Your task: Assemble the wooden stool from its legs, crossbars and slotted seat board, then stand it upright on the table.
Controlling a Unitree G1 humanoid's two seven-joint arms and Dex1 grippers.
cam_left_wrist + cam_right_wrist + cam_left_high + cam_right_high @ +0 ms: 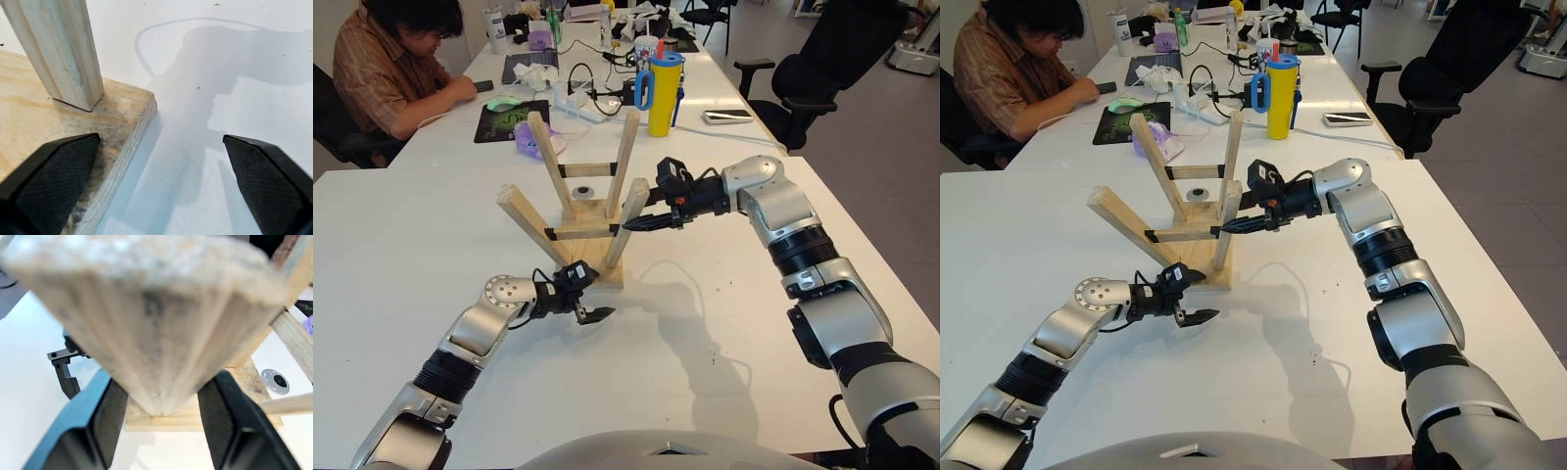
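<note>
Nearest of all is the left gripper (pixel 595 313), low over the white table (pixel 724 323) at the front corner of the stool (pixel 582 211). Its jaws stand wide apart and hold nothing. In the left wrist view one finger (pixel 49 181) hangs over the corner of the seat board (pixel 44 117), and the other is over bare table. Whether that finger touches the wood cannot be told.

Pale, unfinished wood makes up the stool, which sits upside down near the middle of the table, seat board at the bottom and four square legs pointing up and leaning outward. Two thin crossbars (pixel 589 169) tie the legs together, with dark bands at the joints. One leg (pixel 58 49) sits in a slot near the corner of the board.

From the right side, the right gripper (pixel 641 223) is clamped on the nearest right-hand leg (pixel 631 211), a finger (pixel 107 421) on each side of it.

Most of the seat board is hidden behind the legs and the left gripper, so its other slots cannot be made out, nor whether it lies flat. Seen from the right wrist, the held leg is a blur.
</note>
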